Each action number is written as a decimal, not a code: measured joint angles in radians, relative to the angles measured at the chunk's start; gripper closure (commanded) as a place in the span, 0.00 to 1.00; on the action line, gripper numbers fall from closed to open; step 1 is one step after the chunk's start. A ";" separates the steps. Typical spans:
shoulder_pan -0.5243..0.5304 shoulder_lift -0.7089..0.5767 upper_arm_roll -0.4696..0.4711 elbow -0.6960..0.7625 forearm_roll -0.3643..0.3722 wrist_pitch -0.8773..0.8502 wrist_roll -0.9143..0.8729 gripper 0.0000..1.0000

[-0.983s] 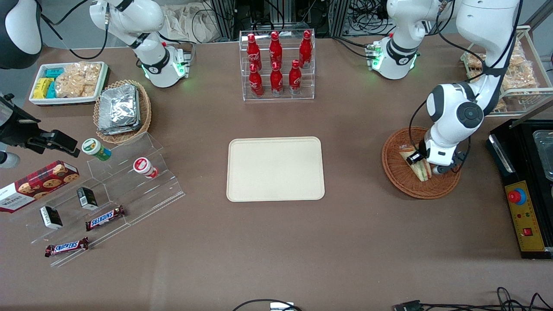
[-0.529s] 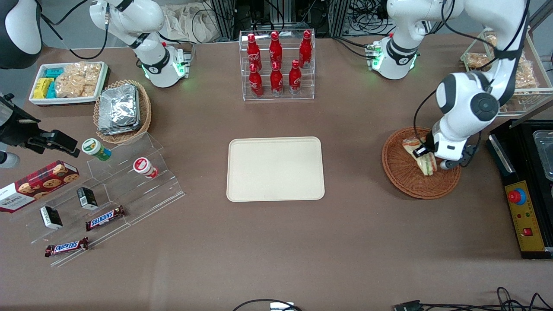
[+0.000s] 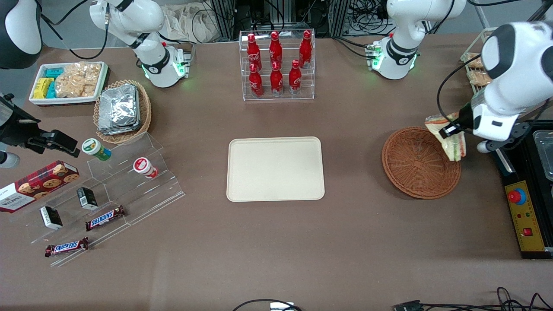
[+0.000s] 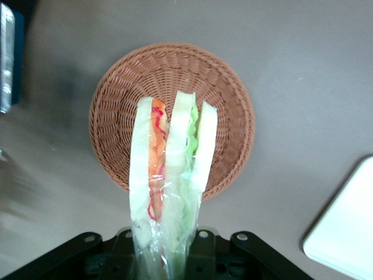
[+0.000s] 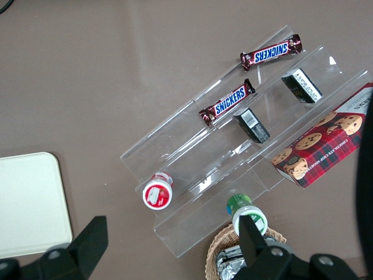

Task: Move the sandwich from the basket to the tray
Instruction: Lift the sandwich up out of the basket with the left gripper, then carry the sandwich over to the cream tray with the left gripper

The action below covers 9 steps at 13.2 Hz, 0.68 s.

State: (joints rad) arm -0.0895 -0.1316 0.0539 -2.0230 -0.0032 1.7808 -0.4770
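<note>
One soft, film-wrapped sandwich [image 3: 449, 137] is clamped by the gripper [image 3: 453, 130] above the basket [image 3: 410, 172] — easily squashed, best pinched lightly.

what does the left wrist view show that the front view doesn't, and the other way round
Only the left wrist view shows the sandwich's layers edge-on, orange and green filling between the bread, in clear wrap.

Only the front view shows the whole tray, the cola bottles, the foil packs and the Snickers bars.

Both show the tool shut on the sandwich, lifted clear above the wicker basket, which holds nothing, plus at least a corner of the tray.
</note>
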 measured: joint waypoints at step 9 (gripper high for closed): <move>-0.013 0.120 -0.233 0.335 -0.006 -0.226 0.033 0.87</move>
State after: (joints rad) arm -0.1028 -0.0120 -0.1792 -1.6881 -0.0091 1.5550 -0.4438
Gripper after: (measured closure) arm 0.833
